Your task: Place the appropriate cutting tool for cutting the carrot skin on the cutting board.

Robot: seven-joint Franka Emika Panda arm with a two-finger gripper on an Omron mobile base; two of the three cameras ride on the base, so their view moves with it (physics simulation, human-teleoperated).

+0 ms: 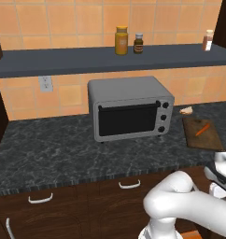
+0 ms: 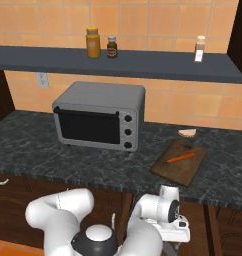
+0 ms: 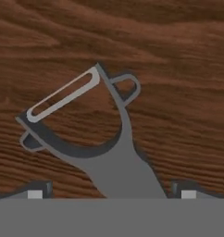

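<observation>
Between the gripper fingertips, the grey peeler is seen not yet held, jaws open on either side of its handle, before dark wood grain. The cutting board, carrot lying on it, sits right of the toaster oven. The peeler should be carried level and set on bare board beside the carrot.

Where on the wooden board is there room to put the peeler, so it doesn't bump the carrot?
The carrot lies slantwise across the far middle of the cutting board. The near end, toward the counter's front edge, is bare. The far end is tighter, with the bread piece just beyond. The peeler sits between the gripper's fingertips.
</observation>
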